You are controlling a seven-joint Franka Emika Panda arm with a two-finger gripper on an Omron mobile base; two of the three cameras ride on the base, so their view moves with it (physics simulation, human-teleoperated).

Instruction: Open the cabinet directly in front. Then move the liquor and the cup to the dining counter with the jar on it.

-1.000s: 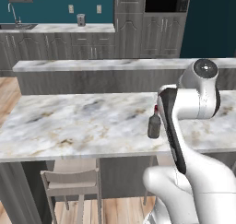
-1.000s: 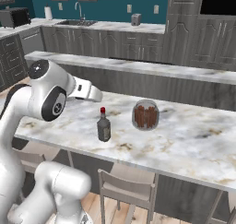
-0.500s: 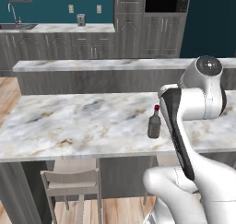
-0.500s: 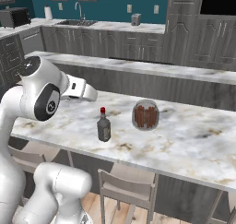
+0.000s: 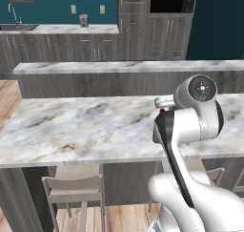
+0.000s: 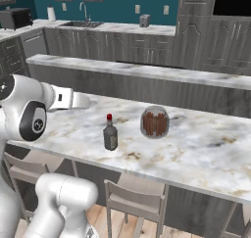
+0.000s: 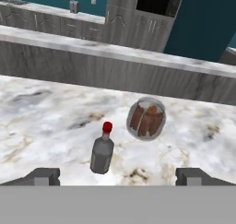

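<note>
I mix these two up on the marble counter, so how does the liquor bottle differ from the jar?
The liquor is tall and slim with a narrow neck; the jar is squat, round and wider. The liquor has a red cap; the jar shows no coloured cap. The liquor looks greyish inside; the jar holds reddish-brown contents. Both are clear glass and stand upright and apart on the dining counter.

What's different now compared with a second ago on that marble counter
The white arm has drawn back toward its base, leaving the small clear glass bottle with the red cap standing free; the gripper is open, fingers apart. Bottle and squat glass jar with reddish-brown contents have stayed put on the marbled dining counter.
</note>
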